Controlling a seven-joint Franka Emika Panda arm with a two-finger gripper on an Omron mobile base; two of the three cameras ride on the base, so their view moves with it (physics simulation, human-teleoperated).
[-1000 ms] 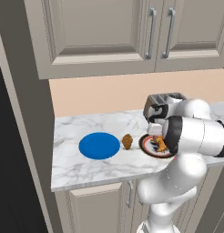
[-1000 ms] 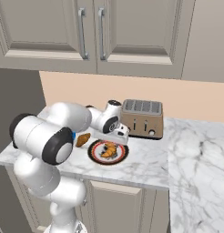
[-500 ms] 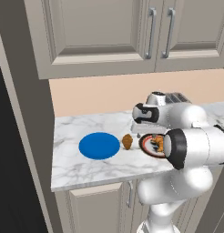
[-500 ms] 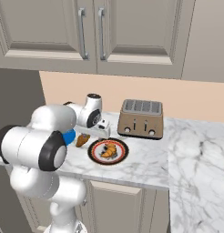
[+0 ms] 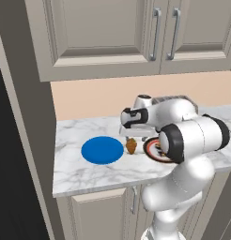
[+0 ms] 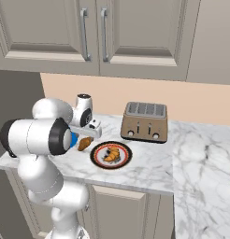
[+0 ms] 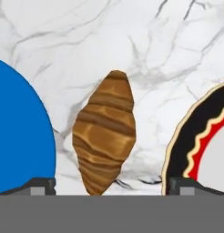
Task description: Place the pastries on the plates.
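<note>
Between the two plates | gripper (image 7: 111, 185) has swung from over the patterned plate (image 6: 111, 155) to above the loose pastry (image 7: 104, 132) on the marble counter (image 5: 80, 171) | fingers spread wide, apparently holding nothing | other pastry (image 6: 112, 153) already plated; blue plate (image 5: 102, 150) bare, likely this one's destination

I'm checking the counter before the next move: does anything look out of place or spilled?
One pastry lies on the bare marble counter, in the gap between the blue plate and the patterned plate, on neither. The other pastry sits on the patterned plate. Nothing looks spilled or damaged. The gripper hovers above the stray one.
</note>
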